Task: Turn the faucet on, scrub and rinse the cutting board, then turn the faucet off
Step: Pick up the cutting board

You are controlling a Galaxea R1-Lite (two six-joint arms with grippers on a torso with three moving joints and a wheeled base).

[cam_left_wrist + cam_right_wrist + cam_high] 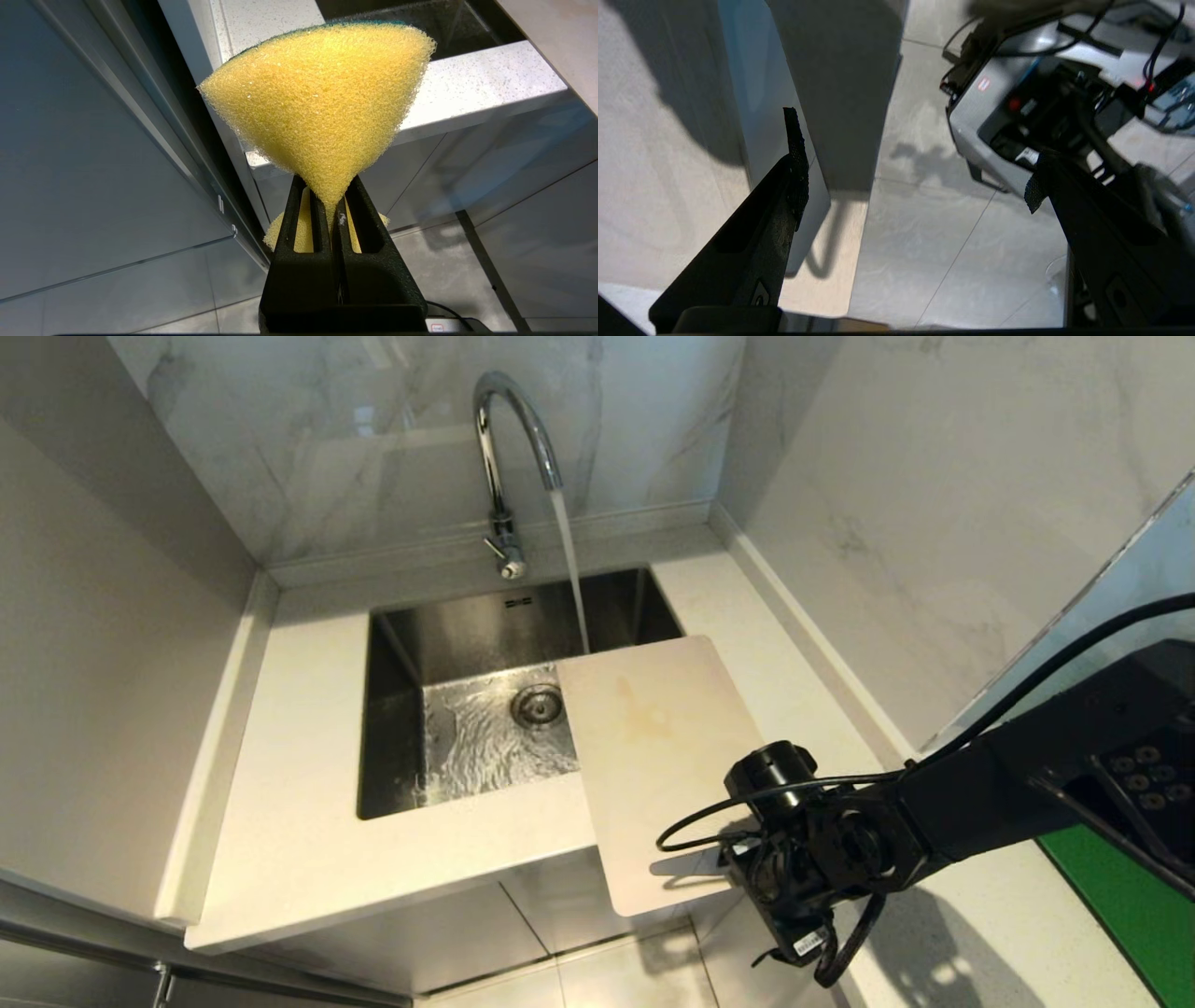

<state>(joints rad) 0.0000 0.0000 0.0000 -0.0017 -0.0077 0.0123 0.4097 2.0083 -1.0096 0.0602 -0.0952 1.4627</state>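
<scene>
So the big cream-beige rectangular cutting board (653, 756) lies over the sink's (392, 709) right rim, long axis running out past the counter's front edge. The right gripper (915, 158), jaws wide open, sits right at that overhanging end. The tall chrome gooseneck faucet (504, 448) is running. The left gripper (334, 205) is pinching a yellow sponge (322, 107) above the counter.
</scene>
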